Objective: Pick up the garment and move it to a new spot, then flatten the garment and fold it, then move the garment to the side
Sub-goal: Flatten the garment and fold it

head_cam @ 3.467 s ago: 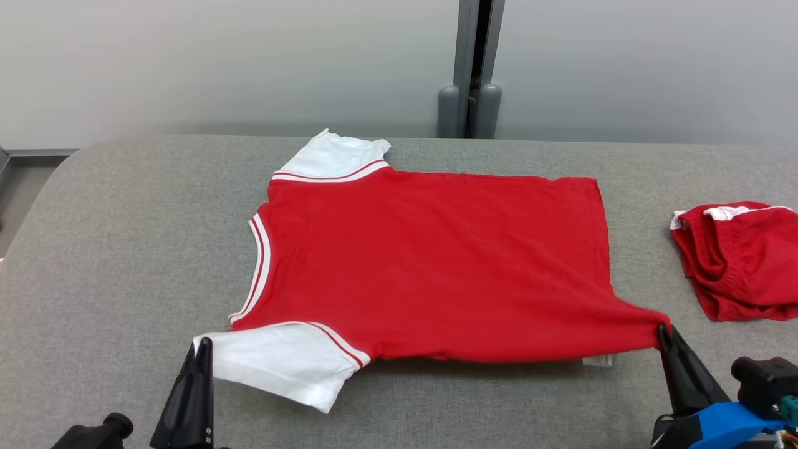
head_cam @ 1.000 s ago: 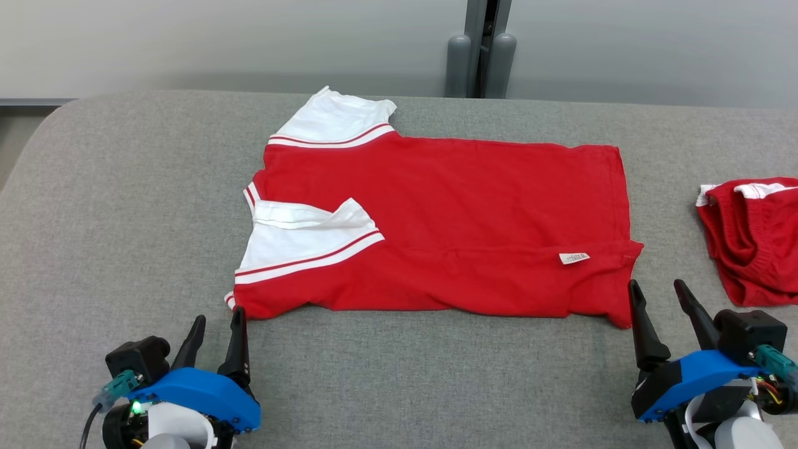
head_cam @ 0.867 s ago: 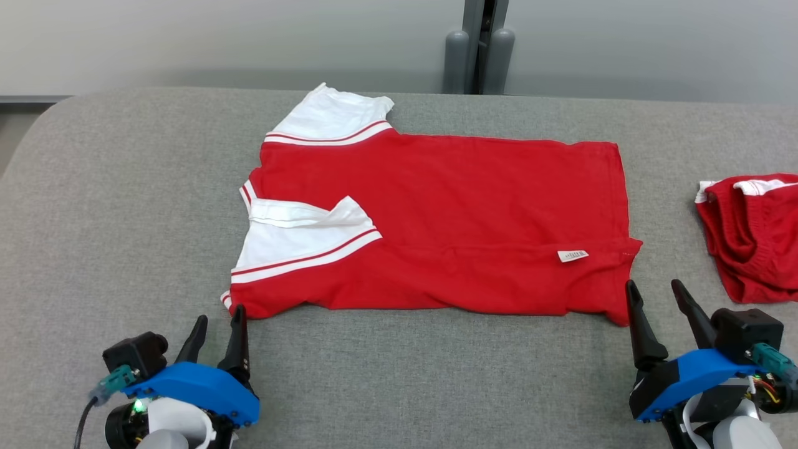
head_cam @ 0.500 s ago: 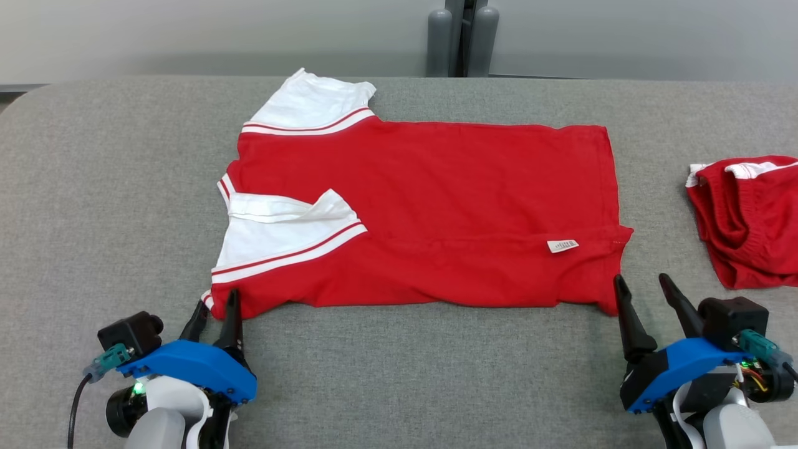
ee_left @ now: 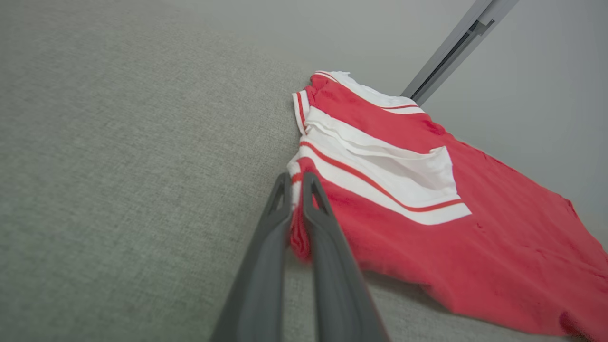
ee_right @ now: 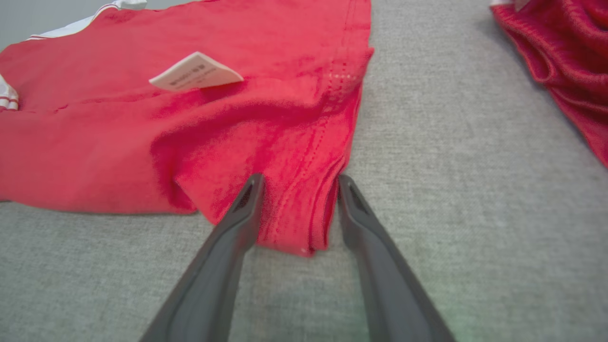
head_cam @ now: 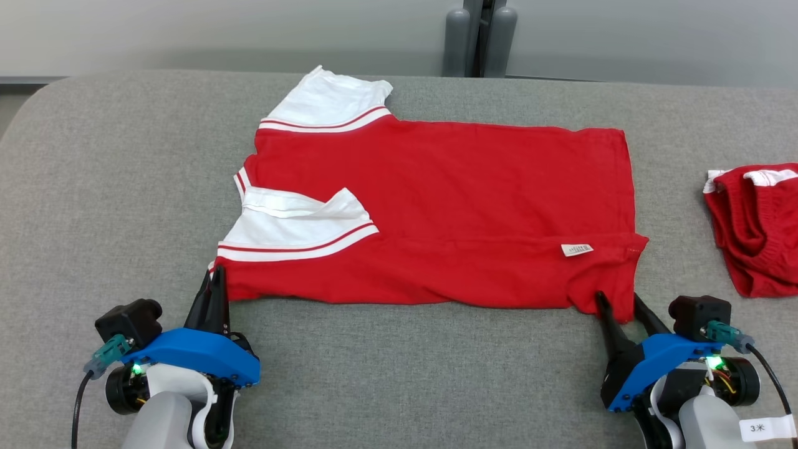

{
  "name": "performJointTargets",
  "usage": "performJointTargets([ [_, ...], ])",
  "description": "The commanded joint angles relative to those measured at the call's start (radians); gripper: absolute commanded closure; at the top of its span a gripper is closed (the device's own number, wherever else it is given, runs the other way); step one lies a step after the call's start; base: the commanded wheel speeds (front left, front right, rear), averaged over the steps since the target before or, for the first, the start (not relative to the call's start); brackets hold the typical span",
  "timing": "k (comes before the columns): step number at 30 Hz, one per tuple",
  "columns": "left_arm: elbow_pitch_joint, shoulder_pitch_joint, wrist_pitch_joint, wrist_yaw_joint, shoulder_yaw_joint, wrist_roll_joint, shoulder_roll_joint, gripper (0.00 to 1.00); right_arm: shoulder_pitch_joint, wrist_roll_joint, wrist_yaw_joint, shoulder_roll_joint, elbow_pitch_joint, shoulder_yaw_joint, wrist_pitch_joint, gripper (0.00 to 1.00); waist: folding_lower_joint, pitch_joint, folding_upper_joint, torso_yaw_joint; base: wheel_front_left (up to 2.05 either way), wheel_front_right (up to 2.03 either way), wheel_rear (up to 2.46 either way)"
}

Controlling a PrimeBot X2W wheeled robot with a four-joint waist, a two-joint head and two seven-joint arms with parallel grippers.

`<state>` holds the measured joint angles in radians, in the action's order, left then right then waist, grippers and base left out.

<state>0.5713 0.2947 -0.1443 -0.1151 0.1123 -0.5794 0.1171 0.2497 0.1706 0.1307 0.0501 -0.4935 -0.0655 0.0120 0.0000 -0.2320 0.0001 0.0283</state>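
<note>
The garment (head_cam: 449,206) is a red T-shirt with white sleeves. It lies flat on the grey table (head_cam: 405,374) with its near edge folded over, so one sleeve and a white label (head_cam: 576,249) sit on top. My left gripper (head_cam: 215,277) is shut on the shirt's near left corner; the left wrist view shows red cloth (ee_left: 427,237) pinched in that gripper (ee_left: 297,183). My right gripper (head_cam: 617,302) stands open at the near right corner. In the right wrist view its two fingers (ee_right: 300,183) straddle the folded hem (ee_right: 190,118), with the label (ee_right: 194,71) beyond.
A bunched pair of red shorts (head_cam: 757,224) with a white waistband lies at the table's right edge, also seen in the right wrist view (ee_right: 560,38). Two grey posts (head_cam: 477,37) stand against the wall behind the table.
Both grippers have moved down to the shirt's near corners. The left one has shut on its corner. The right one's fingers have come around its corner and drawn in a little.
</note>
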Motion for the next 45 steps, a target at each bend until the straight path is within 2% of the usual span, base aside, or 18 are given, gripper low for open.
performJointTargets([
  [1, -0.006, 0.016, -0.013, -0.005, 0.005, -0.001, 0.002, 1.0, 0.011, 0.002, 0.0, 0.001, -0.018, -0.003, -0.007, 1.0, 0.0, 0.005, -0.0001, 0.0, 0.0, 0.0, 0.0],
  [9, -0.049, -0.012, -0.044, -0.01, 0.022, -0.001, 0.018, 1.0, 0.026, 0.046, 0.0, 0.001, -0.014, -0.011, -0.039, 1.0, 0.0, 0.04, -0.0001, -0.005, 0.0, 0.0, 0.0],
  [16, -0.215, -0.069, -0.026, -0.007, 0.048, 0.018, 0.05, 1.0, -0.055, 0.059, 0.0, 0.001, 0.155, -0.058, 0.027, 1.0, 0.0, 0.09, -0.0001, -0.009, 0.0, 0.0, 0.0],
  [21, -0.444, -0.244, 0.08, 0.035, 0.073, 0.014, 0.086, 1.0, -0.23, 0.036, 0.0, 0.001, 0.394, -0.076, 0.189, 1.0, 0.0, 0.114, -0.0001, -0.016, 0.0, 0.0, 0.0],
  [25, -0.543, -0.37, 0.13, 0.07, 0.068, -0.001, 0.1, 1.0, -0.323, 0.049, 0.0, 0.001, 0.492, -0.094, 0.255, 1.0, 0.0, 0.117, -0.0001, -0.024, 0.0, 0.0, 0.0],
  [29, -0.608, -0.489, 0.173, 0.102, 0.066, -0.024, 0.105, 1.0, -0.41, 0.053, 0.0, 0.001, 0.544, -0.105, 0.305, 1.0, 0.0, 0.119, -0.0001, -0.028, 0.0, 0.0, 0.0],
  [33, -0.599, -0.532, 0.187, 0.117, 0.062, -0.038, 0.104, 1.0, -0.445, 0.066, 0.0, 0.001, 0.525, -0.112, 0.311, 1.0, 0.0, 0.122, -0.0001, -0.032, 0.0, 0.0, 0.0],
  [34, -0.589, -0.532, 0.182, 0.117, 0.06, -0.042, 0.101, 1.0, -0.445, 0.065, 0.0, 0.001, 0.516, -0.112, 0.302, 0.85, 0.0, 0.122, -0.0001, -0.033, 0.0, 0.0, 0.0],
  [35, -0.579, -0.53, 0.179, 0.123, 0.056, -0.044, 0.097, 0.6, -0.446, 0.057, 0.0, 0.001, 0.506, -0.112, 0.297, 0.63, 0.0, 0.123, -0.0001, -0.034, 0.0, 0.0, 0.0],
  [36, -0.571, -0.525, 0.176, 0.124, 0.059, -0.03, 0.103, 0.0, -0.445, 0.056, 0.0, 0.001, 0.497, -0.108, 0.291, 0.29, 0.0, 0.124, -0.0001, -0.036, 0.0, 0.0, 0.0],
  [37, -0.565, -0.52, 0.174, 0.127, 0.061, -0.027, 0.105, 0.0, -0.444, 0.061, 0.0, 0.001, 0.489, -0.104, 0.285, 0.0, 0.0, 0.124, -0.0001, -0.038, 0.0, 0.0, 0.0],
  [39, -0.566, -0.507, 0.172, 0.121, 0.065, -0.026, 0.107, 0.0, -0.44, 0.075, 0.0, 0.001, 0.48, -0.101, 0.276, 0.0, 0.0, 0.123, -0.0001, -0.043, 0.0, 0.0, 0.0],
  [45, -0.611, -0.391, 0.191, 0.103, 0.067, 0.042, 0.184, 0.0, -0.398, 0.058, 0.0, 0.001, 0.519, -0.131, 0.255, 0.0, 0.0, 0.111, -0.0001, -0.058, 0.0, 0.0, 0.0],
])
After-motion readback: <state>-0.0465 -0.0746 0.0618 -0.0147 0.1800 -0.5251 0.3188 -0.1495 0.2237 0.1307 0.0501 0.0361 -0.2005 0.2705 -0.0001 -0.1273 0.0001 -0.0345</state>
